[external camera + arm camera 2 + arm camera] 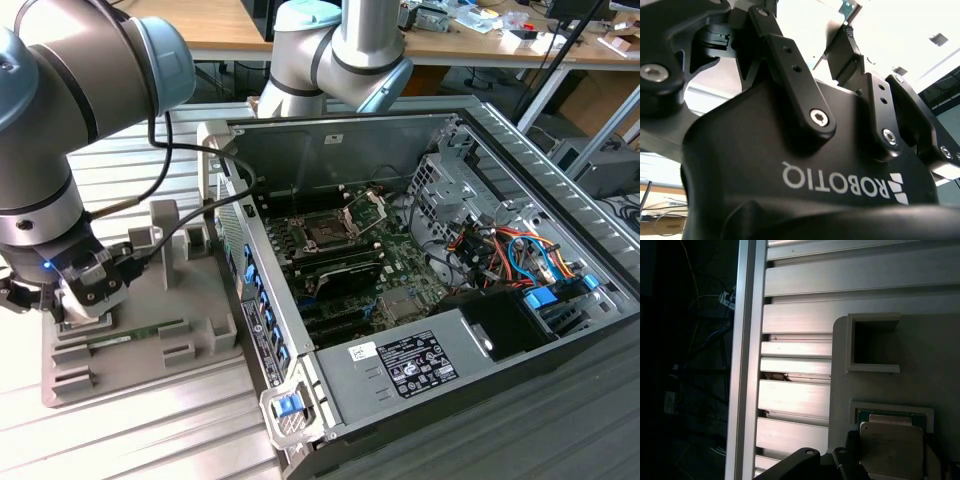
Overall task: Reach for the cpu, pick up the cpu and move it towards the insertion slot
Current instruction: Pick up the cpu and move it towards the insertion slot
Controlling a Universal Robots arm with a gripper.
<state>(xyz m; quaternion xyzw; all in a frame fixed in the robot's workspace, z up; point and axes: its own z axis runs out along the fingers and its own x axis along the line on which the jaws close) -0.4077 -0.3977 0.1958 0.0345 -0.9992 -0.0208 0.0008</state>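
The cpu (pixel 890 440), a pale silvery square with a thin rim, lies in a square recess of the grey holder (pixel 840 370) in the first wrist view. My gripper (pixel 892 460) is over it, and its dark fingers (pixel 852 447) press against two opposite sides of the chip. In the exterior view the gripper (pixel 75 300) is low over the left end of that holder (pixel 150 350). The insertion slot (pixel 325 232), a dark square socket in a shiny frame with its bracket raised, sits on the motherboard inside the open case, near the exterior view's middle.
A long green memory stick (pixel 130 337) lies in a groove of the holder. The holder also has an empty square pocket (pixel 875 342) and upright posts (pixel 165 225). The open computer case (pixel 400 380) has tall walls, a drive cage and bundled cables (pixel 500 250).
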